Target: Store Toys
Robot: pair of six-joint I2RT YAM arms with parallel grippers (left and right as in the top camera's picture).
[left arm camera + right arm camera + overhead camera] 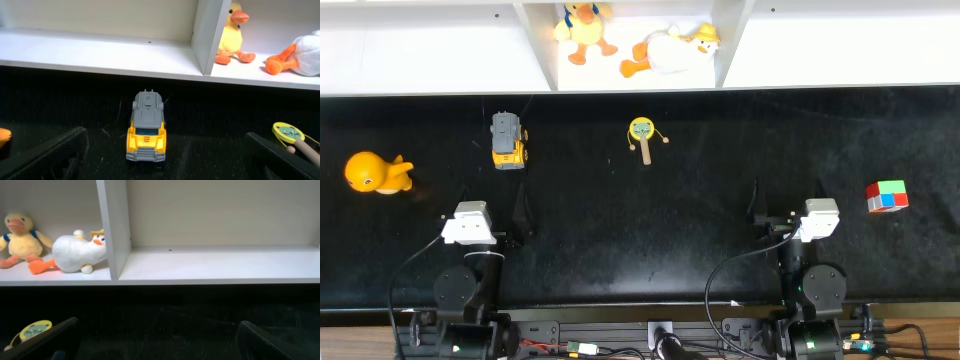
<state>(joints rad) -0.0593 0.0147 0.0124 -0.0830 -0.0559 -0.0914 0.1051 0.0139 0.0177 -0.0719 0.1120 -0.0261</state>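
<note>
On the black table lie an orange duck toy (378, 172) at far left, a yellow and grey truck (507, 140), a small rattle drum (643, 135) near the middle, and a coloured cube (887, 196) at far right. A yellow plush duck (584, 28) and a white plush duck (670, 50) sit in the middle compartment of the white shelf (430, 60). My left gripper (492, 208) stands open just short of the truck (146, 127), with nothing between its fingers (50, 155). My right gripper (787, 203) is open over bare table, its fingers (272, 340) facing the shelf.
The shelf runs along the table's far edge, with a white divider (210, 35) on either side of the plush ducks and wide compartments left and right (220, 262). Cables and both arm bases line the near edge.
</note>
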